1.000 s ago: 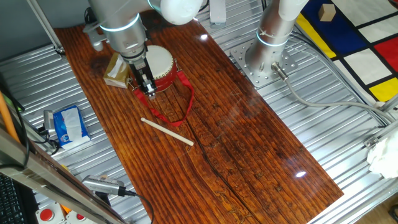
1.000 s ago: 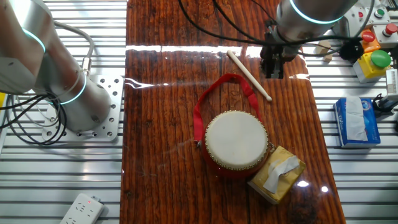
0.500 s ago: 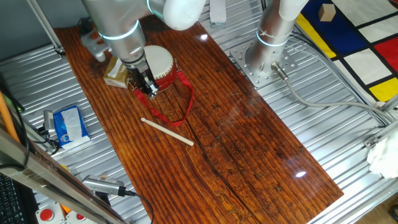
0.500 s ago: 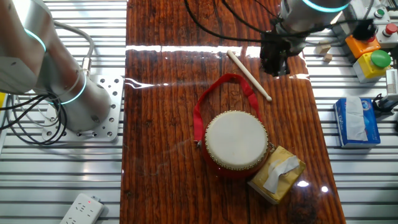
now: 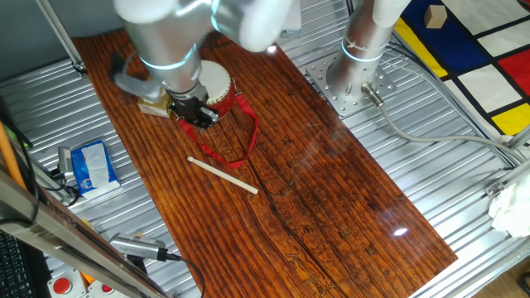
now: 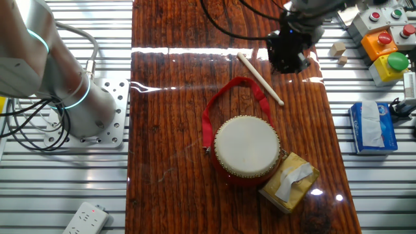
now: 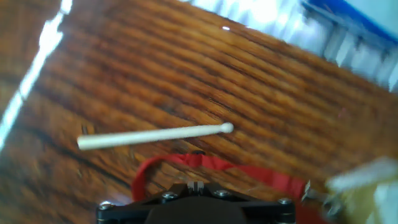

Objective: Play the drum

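Note:
The drum has a red body and a cream skin and stands on the wooden table; it also shows in the other fixed view. Its red strap loops out over the table toward the thin wooden stick. My gripper hangs almost straight down above the strap, beside the drum, with nothing in it and its jaws together. In the other fixed view the gripper is just past the stick. The hand view shows the stick lying flat beyond the strap, with the closed fingertips at the bottom edge.
A tan cardboard box sits beside the drum, also visible in the other fixed view. A blue tissue pack lies off the table's edge. A second arm's base stands at the table's other side. Button boxes sit near the corner.
The hand has turned in place, its fingers staying beside the drum. The drum, strap and stick have not moved.

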